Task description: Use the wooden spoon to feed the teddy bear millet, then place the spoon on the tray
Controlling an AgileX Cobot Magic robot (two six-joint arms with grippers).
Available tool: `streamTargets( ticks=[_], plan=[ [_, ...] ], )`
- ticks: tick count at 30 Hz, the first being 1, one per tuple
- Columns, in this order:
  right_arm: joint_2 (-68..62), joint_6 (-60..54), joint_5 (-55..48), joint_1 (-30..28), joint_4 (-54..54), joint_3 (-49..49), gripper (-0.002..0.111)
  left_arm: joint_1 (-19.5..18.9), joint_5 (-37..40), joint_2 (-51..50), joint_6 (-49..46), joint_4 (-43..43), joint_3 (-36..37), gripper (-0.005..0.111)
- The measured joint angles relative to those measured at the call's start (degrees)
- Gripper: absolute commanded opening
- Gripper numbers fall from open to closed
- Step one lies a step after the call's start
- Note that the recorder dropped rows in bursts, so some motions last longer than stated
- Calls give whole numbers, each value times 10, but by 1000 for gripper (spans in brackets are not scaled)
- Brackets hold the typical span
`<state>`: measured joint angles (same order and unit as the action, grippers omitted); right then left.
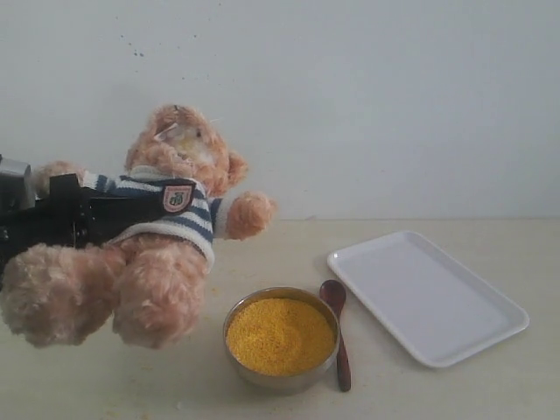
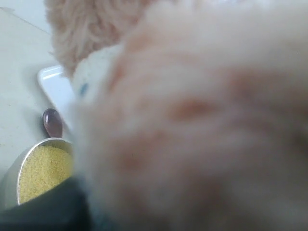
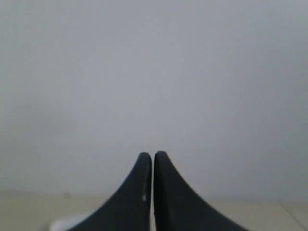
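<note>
My left hand clamps the teddy bear round its middle, off the tabletop beside the millet. My right hand is pinched closed, empty. The wooden spoon lies between bowl and tray. If the plush slips, I think a leg could land in the grain.

Right jaws together, left arm level.
</note>
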<state>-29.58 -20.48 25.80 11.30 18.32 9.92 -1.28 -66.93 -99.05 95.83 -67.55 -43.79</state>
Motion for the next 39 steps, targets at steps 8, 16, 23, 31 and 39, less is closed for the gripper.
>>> streamTargets(
  ticks=[8,16,23,31,39],
  plan=[
    [-384,-67,-247,1,40,153,1,6,4,0,-30,-49,0,4],
    [-554,-59,-479,18,98,311,1,6,4,-6,-11,-73,0,4],
    [-634,-275,-491,67,235,317,1,6,5,-5,-7,-42,0,4],
    [-682,-351,-361,155,259,327,16,6,6,-5,-7,-38,0,4],
    [-683,-370,-282,184,261,346,80,6,7,-5,-7,-33,0,4]
  ],
)
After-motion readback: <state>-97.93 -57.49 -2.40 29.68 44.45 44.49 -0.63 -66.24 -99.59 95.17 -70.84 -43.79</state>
